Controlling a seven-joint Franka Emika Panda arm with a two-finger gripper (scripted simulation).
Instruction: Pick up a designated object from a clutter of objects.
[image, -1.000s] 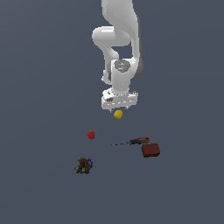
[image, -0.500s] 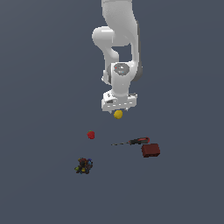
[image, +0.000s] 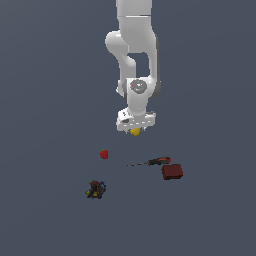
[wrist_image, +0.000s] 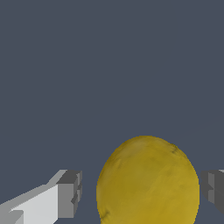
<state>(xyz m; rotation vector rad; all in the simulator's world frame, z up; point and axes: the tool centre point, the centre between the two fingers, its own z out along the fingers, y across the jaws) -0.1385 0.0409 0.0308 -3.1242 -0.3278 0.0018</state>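
Observation:
The yellow ball (image: 135, 132) lies on the dark floor and peeks out from under the white hand. In the wrist view the ball (wrist_image: 148, 181) fills the space between my two fingers. My gripper (image: 135, 129) is open and straddles the ball. One grey fingertip (wrist_image: 70, 194) stands a small gap away from it. The other fingertip (wrist_image: 213, 191) is close beside it at the frame's edge. The ball does not look squeezed or lifted.
A small red fruit (image: 104, 154) lies toward the exterior view's left of the ball. A red-handled screwdriver (image: 156, 161) and a dark red box (image: 172, 172) lie to the right. A dark multicoloured lump (image: 95, 189) lies nearer the camera.
The hand has come down a little over the yellow ball, so less of the ball shows below it. The other objects have not moved.

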